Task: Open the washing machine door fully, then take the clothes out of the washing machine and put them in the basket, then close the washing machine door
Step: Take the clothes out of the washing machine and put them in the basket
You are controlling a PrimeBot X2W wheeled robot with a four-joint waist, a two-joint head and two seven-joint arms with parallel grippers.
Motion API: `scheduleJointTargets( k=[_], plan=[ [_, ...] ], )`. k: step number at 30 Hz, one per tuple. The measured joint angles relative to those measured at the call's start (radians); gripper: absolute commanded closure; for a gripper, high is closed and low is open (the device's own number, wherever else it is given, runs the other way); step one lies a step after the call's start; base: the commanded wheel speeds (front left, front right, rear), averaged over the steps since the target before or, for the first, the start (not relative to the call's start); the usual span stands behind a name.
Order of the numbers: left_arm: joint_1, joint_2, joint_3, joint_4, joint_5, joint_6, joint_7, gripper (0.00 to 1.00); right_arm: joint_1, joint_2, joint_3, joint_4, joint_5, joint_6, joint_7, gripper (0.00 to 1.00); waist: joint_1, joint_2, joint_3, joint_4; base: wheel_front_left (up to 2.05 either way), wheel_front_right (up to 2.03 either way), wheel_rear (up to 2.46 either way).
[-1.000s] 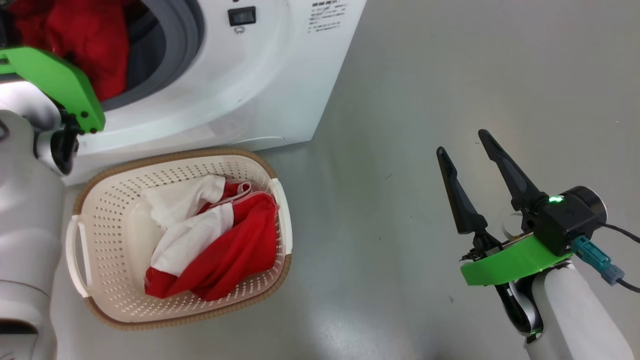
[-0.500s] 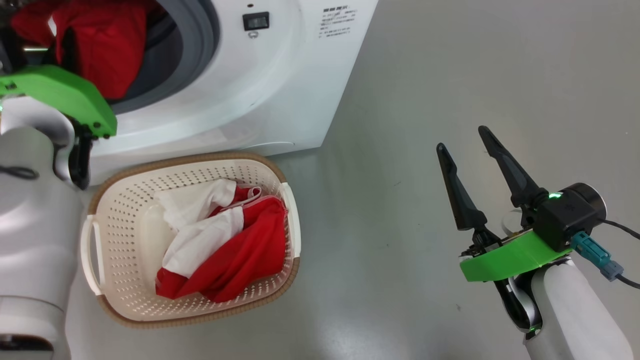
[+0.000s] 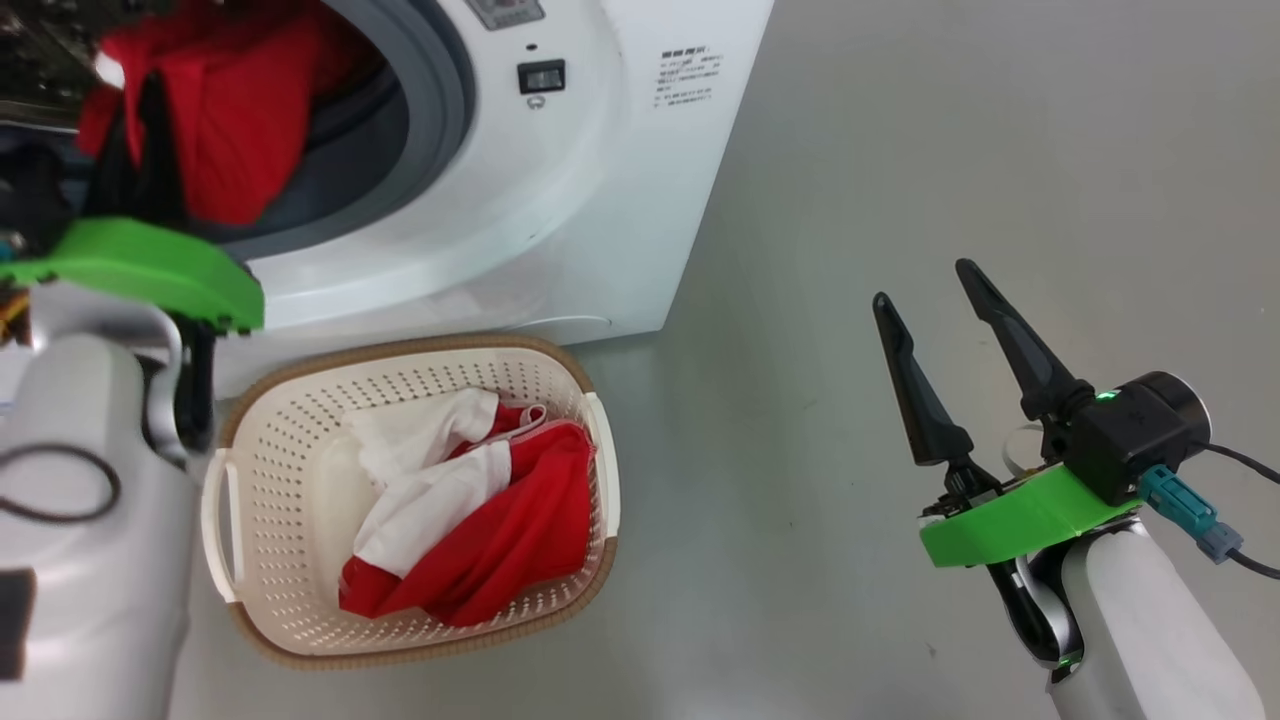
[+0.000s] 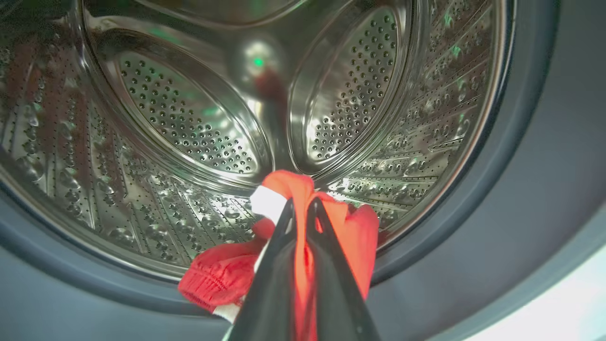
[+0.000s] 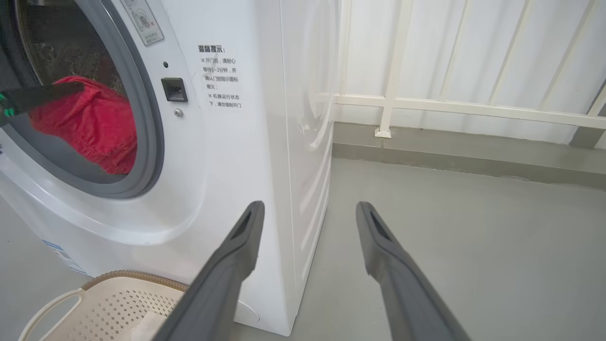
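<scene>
My left gripper (image 4: 301, 203) is inside the mouth of the washing machine (image 3: 560, 200), shut on a red garment (image 4: 352, 227) with a white trim. The garment hangs from the fingers over the grey rubber ring (image 4: 521, 189), in front of the steel drum (image 4: 189, 118). In the head view the same red garment (image 3: 235, 120) hangs in part of the opening. The basket (image 3: 300, 400) stands on the floor below the opening, holding red and white clothes (image 3: 480, 530). My right gripper (image 3: 922, 283) hovers open and empty over the floor to the right. The washing machine door is out of view.
A bare grey floor (image 3: 950, 150) stretches to the right of the machine. In the right wrist view a white railing (image 5: 450, 106) runs along a low kerb behind the machine. The basket rim (image 5: 128, 277) sits close against the machine's front.
My left gripper has shut on the red garment and drawn it up at the drum's mouth. The head view has shifted, so machine and basket sit further right. The right arm has held still.
</scene>
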Motion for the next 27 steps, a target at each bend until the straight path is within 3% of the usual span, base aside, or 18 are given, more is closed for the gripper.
scheduleJointTargets(
  k=[27],
  plan=[
    [0.467,-0.071,0.05,-0.503,0.086,0.042,-0.004,1.0,0.084,0.004,-0.015,0.023,-0.001,0.0,0.0,0.0,0.0,0.0,-0.174,0.044,0.0,0.0,0.0]
  ],
)
